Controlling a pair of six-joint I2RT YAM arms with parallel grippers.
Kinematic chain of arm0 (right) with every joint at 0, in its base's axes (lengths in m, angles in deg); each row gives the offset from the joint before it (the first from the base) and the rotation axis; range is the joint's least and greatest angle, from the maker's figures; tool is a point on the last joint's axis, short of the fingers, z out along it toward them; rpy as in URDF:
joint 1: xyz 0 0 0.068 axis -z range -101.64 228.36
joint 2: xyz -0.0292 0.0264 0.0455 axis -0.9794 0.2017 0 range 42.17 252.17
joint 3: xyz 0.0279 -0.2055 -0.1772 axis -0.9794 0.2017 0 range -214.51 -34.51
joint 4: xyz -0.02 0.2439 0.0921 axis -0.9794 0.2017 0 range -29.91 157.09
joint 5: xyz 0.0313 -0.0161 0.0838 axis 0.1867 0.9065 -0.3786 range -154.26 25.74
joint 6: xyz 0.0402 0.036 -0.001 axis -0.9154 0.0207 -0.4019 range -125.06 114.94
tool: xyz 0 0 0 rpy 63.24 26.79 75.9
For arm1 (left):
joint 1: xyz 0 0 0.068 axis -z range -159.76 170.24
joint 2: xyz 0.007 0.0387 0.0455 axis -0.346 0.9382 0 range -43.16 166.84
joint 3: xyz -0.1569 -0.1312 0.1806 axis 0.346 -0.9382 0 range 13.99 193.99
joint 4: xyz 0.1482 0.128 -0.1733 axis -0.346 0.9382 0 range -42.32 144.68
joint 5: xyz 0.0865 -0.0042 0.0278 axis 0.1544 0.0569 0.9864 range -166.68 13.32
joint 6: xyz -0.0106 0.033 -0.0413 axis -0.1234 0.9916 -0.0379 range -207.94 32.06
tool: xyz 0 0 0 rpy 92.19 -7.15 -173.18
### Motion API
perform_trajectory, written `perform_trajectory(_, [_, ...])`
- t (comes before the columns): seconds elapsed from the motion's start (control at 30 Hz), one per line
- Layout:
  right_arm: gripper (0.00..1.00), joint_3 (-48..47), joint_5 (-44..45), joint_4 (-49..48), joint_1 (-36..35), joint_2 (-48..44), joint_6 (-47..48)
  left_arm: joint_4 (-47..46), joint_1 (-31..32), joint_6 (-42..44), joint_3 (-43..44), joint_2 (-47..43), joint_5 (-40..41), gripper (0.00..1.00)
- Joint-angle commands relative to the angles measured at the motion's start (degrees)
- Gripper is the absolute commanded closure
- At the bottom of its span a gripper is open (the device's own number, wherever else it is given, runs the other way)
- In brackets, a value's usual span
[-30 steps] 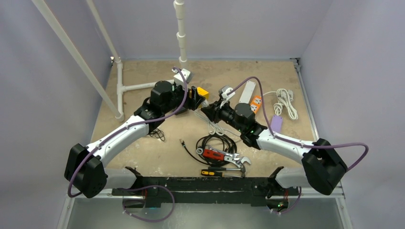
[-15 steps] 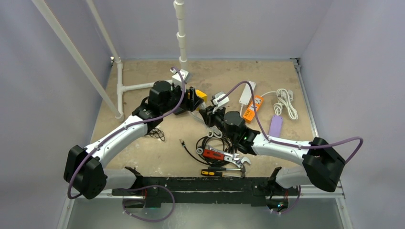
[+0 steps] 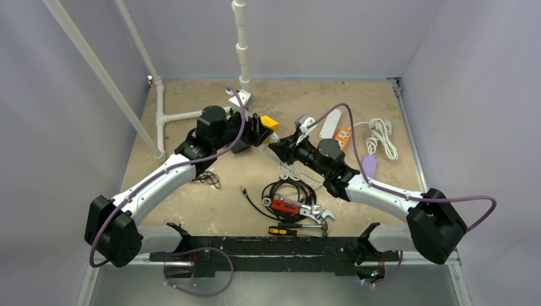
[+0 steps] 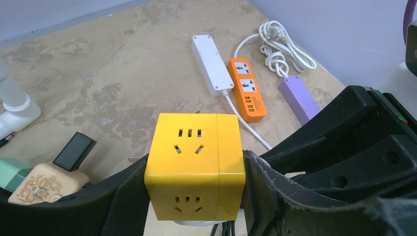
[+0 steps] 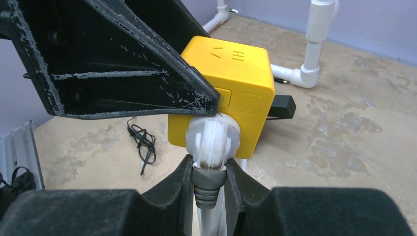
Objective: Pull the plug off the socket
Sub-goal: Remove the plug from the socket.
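Top external: right claw [image 3: 275, 146], gripping plug [image 5: 210, 142], back at yellow socket [image 3: 270, 122].

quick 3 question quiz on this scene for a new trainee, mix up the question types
1. True or false: the white round plug is already out of the yellow cube socket.
2. Fill in: the right gripper is shut on the ____.
3. Which gripper holds the yellow cube socket? A) left gripper B) right gripper C) neither

Key: 1 false, it is seated in the socket's face; 2 white round plug; 3 A
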Motion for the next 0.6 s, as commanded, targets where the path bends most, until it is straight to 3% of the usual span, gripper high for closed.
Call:
perform_trajectory(0.0, [1.00, -1.43, -8.04, -10.09, -0.45, -2.66, -0.27, -0.62, -1.78, 3.85, 1.28, -0.34, 4.61, 1.00])
perform_trajectory(0.17, [1.00, -1.69, -0.75, -8.80, -2.55, -3.83, 0.70, 0.15, -1.85, 2.76, 1.27, -0.22, 7.97, 1.00])
perform_trajectory(0.33, [1.00, -3.87, 15.39, -5.43, -11.84, -3.48, 5.38, 0.67, -2.89, 0.61, 1.43, 0.56, 9.38, 1.00])
perform_trajectory(0.57, [1.00, -7.26, 31.29, -1.43, -18.64, -0.09, 7.03, 0.37, -3.35, -0.22, 0.94, 0.36, 10.22, 1.00])
